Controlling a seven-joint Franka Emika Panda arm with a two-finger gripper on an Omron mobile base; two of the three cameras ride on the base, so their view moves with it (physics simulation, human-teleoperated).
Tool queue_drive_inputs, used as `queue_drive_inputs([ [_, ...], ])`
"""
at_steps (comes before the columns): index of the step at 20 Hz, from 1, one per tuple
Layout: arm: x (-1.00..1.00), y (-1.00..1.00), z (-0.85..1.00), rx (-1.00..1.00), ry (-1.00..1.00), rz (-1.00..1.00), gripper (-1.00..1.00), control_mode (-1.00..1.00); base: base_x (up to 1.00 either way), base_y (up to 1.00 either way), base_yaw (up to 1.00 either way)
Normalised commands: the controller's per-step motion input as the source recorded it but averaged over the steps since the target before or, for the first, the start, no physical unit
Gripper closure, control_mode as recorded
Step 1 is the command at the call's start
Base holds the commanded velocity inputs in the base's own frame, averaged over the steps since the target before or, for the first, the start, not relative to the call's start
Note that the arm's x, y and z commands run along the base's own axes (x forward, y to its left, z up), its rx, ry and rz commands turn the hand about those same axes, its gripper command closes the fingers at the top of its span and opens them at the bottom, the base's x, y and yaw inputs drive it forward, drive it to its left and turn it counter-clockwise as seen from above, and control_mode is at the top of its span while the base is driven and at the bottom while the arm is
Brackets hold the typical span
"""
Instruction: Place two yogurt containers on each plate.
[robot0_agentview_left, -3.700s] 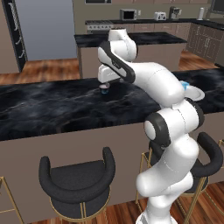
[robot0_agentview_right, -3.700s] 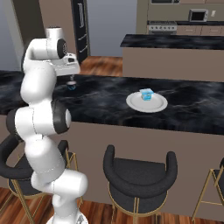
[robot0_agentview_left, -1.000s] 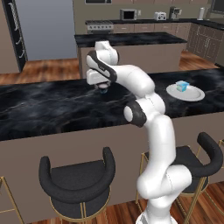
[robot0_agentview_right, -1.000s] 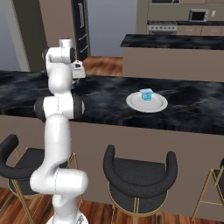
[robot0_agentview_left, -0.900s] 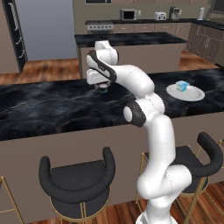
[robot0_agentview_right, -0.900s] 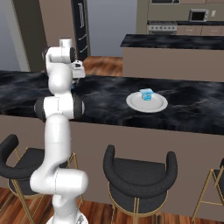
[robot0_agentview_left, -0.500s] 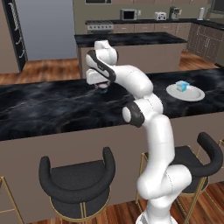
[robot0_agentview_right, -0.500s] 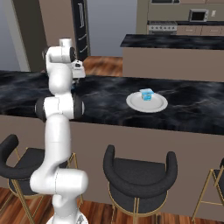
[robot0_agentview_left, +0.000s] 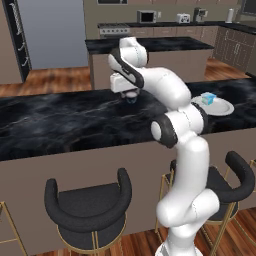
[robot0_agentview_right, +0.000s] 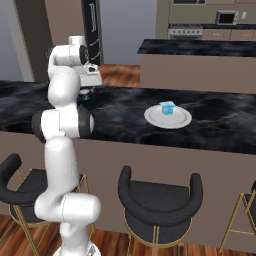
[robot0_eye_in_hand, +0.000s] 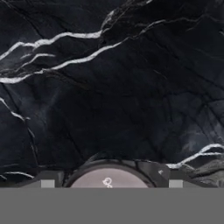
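Observation:
A dark yogurt container (robot0_eye_in_hand: 109, 180) with a pale top is held above the black marble counter (robot0_agentview_left: 60, 125), at its far side. My gripper (robot0_agentview_left: 131, 95) points down over it, and the fingertips (robot0_eye_in_hand: 47, 183) sit close against its two sides; it is lifted off the counter. From the right base view the gripper (robot0_agentview_right: 85, 95) is partly behind my arm. A light blue yogurt container (robot0_agentview_left: 209, 98) (robot0_agentview_right: 168, 108) sits on a white plate (robot0_agentview_left: 223, 109) (robot0_agentview_right: 176, 122) further right along the counter.
Black bar stools (robot0_agentview_left: 89, 210) (robot0_agentview_right: 159, 200) stand along the counter's near side. A second dark-topped island (robot0_agentview_left: 150, 47) lies behind, with wood floor between. A tall steel fridge (robot0_agentview_left: 47, 35) is at the back left.
The arm has straightened up since the earliest frames and has lately shifted right with the dark cup. The fingers have drawn in towards the cup.

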Motion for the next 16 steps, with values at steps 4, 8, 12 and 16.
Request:
queue_drive_inputs([
  [4,-1.00,-0.65,0.00,0.03,-0.42,0.00,1.00,-1.00,0.00,0.00,0.00],
  [8,-1.00,-0.58,0.14,0.12,-0.27,0.00,1.00,-1.00,0.00,0.00,0.00],
  [12,-0.99,-0.13,0.81,0.00,0.03,0.00,1.00,-1.00,0.00,0.00,0.00],
  [16,-0.94,-0.04,0.89,0.00,0.26,0.00,1.00,-1.00,0.00,0.00,0.00],
])
